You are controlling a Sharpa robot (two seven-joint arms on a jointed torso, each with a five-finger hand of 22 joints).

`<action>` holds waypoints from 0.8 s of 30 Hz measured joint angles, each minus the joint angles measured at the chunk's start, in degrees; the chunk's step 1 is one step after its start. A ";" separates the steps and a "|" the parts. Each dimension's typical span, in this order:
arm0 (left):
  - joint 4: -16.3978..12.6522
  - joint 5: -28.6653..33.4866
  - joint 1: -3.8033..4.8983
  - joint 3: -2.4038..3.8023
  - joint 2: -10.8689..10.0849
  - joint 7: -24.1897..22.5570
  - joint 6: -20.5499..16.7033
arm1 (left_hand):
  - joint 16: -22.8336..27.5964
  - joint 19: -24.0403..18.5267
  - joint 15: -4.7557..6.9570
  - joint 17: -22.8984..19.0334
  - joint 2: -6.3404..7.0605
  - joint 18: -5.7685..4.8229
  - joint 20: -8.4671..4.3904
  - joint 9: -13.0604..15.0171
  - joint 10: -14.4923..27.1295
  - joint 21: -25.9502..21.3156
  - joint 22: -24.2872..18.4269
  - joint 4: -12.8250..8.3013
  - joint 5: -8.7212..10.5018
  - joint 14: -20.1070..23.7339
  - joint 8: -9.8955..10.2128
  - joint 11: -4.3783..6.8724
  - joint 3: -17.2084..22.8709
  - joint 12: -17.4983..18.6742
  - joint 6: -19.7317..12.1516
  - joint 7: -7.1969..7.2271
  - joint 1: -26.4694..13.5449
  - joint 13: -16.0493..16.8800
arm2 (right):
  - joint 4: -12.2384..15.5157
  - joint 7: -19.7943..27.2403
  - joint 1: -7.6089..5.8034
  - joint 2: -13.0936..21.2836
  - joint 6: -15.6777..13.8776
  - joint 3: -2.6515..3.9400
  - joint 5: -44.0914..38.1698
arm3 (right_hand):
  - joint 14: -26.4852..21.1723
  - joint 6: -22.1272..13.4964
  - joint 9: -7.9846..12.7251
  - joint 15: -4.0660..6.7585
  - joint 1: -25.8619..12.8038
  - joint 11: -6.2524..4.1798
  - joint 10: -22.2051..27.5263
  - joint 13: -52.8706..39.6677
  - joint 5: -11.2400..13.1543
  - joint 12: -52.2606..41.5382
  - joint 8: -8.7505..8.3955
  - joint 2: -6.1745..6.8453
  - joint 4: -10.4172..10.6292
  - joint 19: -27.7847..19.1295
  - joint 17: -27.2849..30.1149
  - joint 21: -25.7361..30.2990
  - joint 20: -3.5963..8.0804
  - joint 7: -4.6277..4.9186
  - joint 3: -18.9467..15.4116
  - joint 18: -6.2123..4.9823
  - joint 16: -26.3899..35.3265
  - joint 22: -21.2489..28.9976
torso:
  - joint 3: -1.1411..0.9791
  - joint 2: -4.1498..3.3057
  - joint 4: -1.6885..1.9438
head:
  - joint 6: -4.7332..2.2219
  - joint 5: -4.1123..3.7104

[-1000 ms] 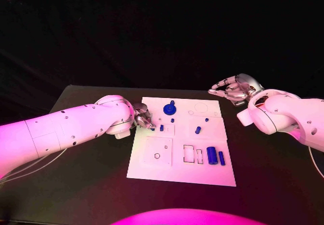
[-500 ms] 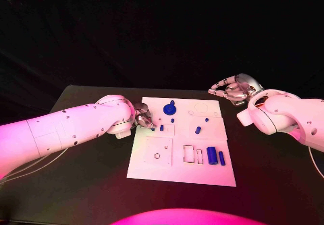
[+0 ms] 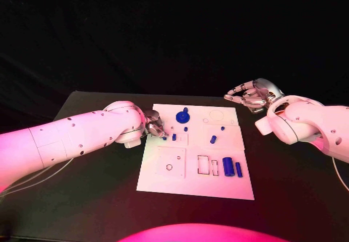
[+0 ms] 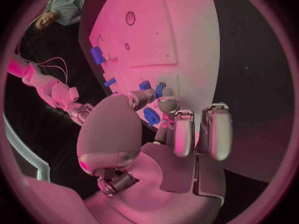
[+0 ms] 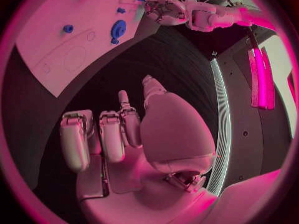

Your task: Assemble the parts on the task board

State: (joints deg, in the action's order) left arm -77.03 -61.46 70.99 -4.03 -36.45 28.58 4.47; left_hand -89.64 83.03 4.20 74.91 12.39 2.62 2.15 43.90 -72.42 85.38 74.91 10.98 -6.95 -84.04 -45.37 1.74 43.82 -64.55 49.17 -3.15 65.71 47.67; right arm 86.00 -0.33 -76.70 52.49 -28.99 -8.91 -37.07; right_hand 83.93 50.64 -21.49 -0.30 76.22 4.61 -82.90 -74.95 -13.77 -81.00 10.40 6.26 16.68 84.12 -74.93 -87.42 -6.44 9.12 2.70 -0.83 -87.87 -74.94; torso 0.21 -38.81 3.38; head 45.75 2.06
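Head view shows the left hand (image 3: 154,126) at the left edge of the white task board (image 3: 192,186), fingertips pinching a small blue part (image 4: 151,116), while the right hand (image 3: 251,96) hovers empty beyond the board's far right corner, fingers curled.

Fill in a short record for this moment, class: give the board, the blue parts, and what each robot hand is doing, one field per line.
Board: white task board lying flat in the middle of the black table.
Parts: round blue part at the far end; two blue cylinders lying side by side nearer the robot's right; small blue pieces mid-board.
Left robot hand: at the board's left edge, fingertips closed round a small blue part.
Right robot hand: raised off the board's far right corner, fingers curled, holding nothing.
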 measured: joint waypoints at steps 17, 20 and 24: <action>0.20 -0.10 0.01 -0.01 -0.05 -0.01 0.26 | 0.00 0.40 0.20 0.00 0.59 0.00 0.02 -0.54 -0.21 0.22 0.00 -0.24 -0.02 0.21 0.02 0.21 -0.44 -0.35 1.27 0.85 -1.49 -0.10 | -0.02 0.10 0.00 -0.01 -0.02 0.00 -0.01 | 0.00 0.00 0.00 0.00 -0.23 0.00 0.00 0.01 0.01 0.00 0.00 0.23 0.00 0.00 0.01 0.00 0.00 0.00 0.00 0.00 0.00 0.01 | 0.05 0.00 0.03 | 0.11 -0.06; 0.25 -0.10 0.00 -0.02 -0.08 -0.02 0.34 | 0.00 0.40 0.20 0.00 0.59 0.00 0.02 -0.66 -0.21 0.22 0.00 -0.31 -0.03 0.21 0.03 0.21 -0.51 -0.35 1.32 0.90 -1.49 -0.14 | -0.03 0.11 0.00 -0.01 -0.02 0.00 -0.01 | 0.00 0.00 0.00 0.00 -0.23 0.00 0.00 0.01 0.01 0.00 0.00 0.23 0.00 0.00 0.01 0.00 0.00 0.00 0.00 0.00 0.00 0.01 | 0.05 0.01 0.02 | 0.08 -0.05; 0.30 -0.10 -0.01 -0.03 -0.11 -0.03 0.39 | 0.00 0.40 0.20 0.00 0.59 0.00 0.02 -0.66 -0.21 0.22 0.00 -0.31 -0.03 0.21 -0.05 0.21 -0.51 -0.35 1.33 0.90 -1.49 -0.14 | -0.05 0.11 0.00 -0.03 -0.02 0.00 -0.02 | 0.00 0.00 0.00 0.00 -0.23 0.00 0.00 0.02 0.14 0.00 0.04 0.23 -0.05 0.00 0.01 0.00 0.00 0.00 -0.05 0.00 0.00 0.02 | 0.04 0.01 0.00 | 0.04 -0.02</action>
State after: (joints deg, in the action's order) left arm -76.73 -61.57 70.98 -4.06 -36.56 28.55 4.86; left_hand -89.63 83.43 4.40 74.91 12.98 2.62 2.17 43.24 -72.63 85.60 74.90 10.67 -6.98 -83.83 -45.41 1.95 43.31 -64.90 50.50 -2.25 64.21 47.53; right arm 85.95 -0.22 -76.69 52.46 -29.01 -8.91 -37.09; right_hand 83.93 50.64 -21.50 -0.30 76.00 4.61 -82.90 -74.94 -13.63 -81.00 10.44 6.49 16.63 84.11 -74.92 -87.42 -6.44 9.13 2.66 -0.83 -87.87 -74.92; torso 0.25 -38.80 3.38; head 45.79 2.04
